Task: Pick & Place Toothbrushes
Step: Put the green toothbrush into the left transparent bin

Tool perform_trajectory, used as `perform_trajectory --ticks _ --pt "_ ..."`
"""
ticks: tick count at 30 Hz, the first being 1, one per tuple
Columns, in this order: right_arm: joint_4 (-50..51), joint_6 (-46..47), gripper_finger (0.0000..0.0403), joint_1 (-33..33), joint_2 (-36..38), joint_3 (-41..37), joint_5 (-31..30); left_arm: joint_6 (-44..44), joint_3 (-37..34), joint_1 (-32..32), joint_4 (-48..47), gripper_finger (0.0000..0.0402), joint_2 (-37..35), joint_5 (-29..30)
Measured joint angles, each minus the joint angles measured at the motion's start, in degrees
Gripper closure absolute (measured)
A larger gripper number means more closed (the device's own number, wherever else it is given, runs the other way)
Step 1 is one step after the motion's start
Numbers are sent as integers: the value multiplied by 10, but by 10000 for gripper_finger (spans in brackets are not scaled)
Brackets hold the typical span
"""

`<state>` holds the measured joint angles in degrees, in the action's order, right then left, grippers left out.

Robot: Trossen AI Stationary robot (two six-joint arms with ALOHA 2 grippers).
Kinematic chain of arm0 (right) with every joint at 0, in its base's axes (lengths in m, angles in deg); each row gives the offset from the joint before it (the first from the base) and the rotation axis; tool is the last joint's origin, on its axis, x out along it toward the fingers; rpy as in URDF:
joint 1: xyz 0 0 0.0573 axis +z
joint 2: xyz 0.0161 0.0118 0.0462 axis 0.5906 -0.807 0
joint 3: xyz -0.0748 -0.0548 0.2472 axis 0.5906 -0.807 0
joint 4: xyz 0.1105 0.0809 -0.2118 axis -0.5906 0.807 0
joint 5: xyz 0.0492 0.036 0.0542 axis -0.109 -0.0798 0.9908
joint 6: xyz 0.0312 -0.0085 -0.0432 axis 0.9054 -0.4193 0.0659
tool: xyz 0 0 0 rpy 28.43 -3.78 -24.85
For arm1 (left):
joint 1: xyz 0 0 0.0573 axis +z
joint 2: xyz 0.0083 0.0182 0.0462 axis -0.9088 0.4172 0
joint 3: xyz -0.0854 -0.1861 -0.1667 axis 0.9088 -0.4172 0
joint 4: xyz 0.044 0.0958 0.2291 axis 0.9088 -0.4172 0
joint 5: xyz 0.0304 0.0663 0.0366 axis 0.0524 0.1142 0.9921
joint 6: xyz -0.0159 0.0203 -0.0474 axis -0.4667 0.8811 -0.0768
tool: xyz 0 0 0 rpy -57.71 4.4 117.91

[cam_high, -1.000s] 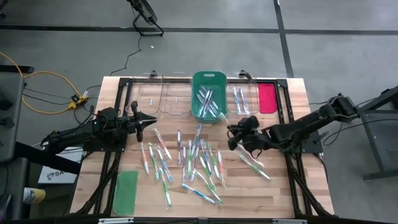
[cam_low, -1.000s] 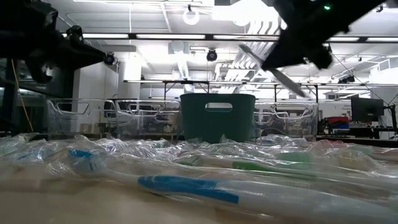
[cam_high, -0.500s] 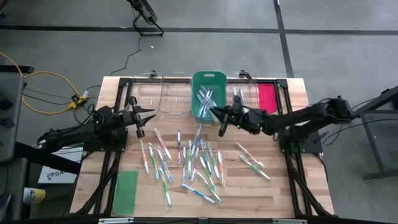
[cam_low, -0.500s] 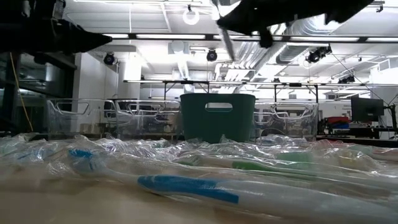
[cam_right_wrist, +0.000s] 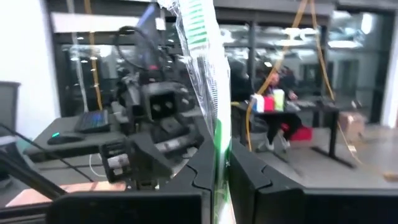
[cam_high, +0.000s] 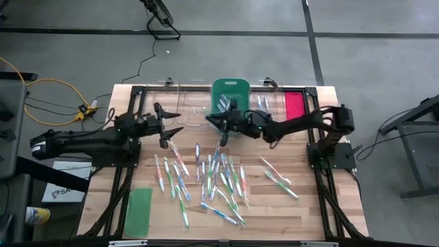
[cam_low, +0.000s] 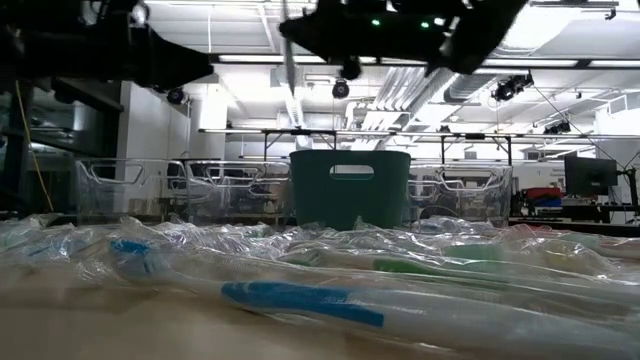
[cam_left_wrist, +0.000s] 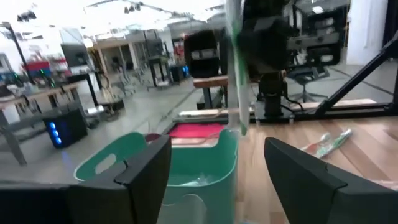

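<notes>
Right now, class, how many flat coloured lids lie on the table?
2. In the high view, a green lid lies at the table's lower left corner, and a red-pink lid lies at its upper right corner. None seems hidden.

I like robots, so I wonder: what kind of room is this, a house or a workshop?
Probably a robotics lab or workshop, not a house. Exposed pipes and strip lights run along the ceiling, desks with computer screens stand behind the table, and two robot arms work over a wooden table scattered with toothbrushes.
</notes>
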<state>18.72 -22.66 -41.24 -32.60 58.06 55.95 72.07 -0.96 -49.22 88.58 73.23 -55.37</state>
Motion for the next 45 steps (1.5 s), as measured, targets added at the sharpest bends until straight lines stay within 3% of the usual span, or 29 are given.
perform_trajectory --ticks 10,23,27,35,40,45 --pt "79 -68 388 0 -53 126 24 -1 106 0 10 158 144 -51" --pt "101 -77 388 -3 -53 133 25 -9 142 0 63 166 223 -97" --pt "101 -77 388 -3 -53 133 25 -10 142 0 52 210 223 -97" --pt "102 -56 382 -2 -53 133 26 13 142 0 42 382 223 -95" --pt "106 -37 374 -1 -53 133 25 30 142 0 31 374 223 -95" --pt "125 31 339 0 -47 133 23 53 142 0 26 388 223 -95"
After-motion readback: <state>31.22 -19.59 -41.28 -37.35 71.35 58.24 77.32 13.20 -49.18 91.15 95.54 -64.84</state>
